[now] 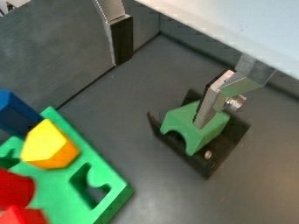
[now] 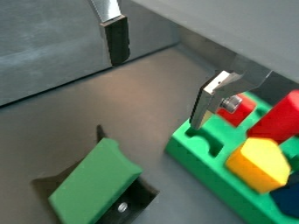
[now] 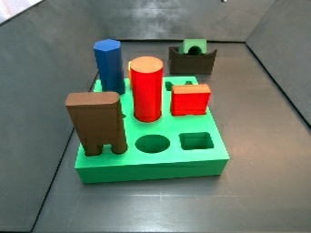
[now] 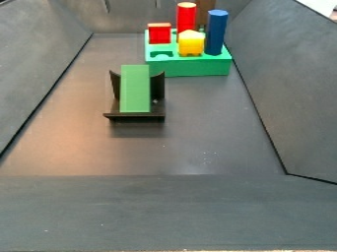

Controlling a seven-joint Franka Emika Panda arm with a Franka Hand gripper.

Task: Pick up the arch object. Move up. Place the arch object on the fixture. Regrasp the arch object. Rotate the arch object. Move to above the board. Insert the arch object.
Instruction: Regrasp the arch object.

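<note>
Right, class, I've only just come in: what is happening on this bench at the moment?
A one-armed robot is partway through a block-fitting job. The small dull-green arch object lies on the dark L-shaped fixture, apart from the wide bright-green board, which already holds a blue prism, red cylinder, red cube, yellow block and brown arch. The gripper hangs above the fixture with its silver fingers spread and nothing between them, so the arch object is not held right now.
</note>
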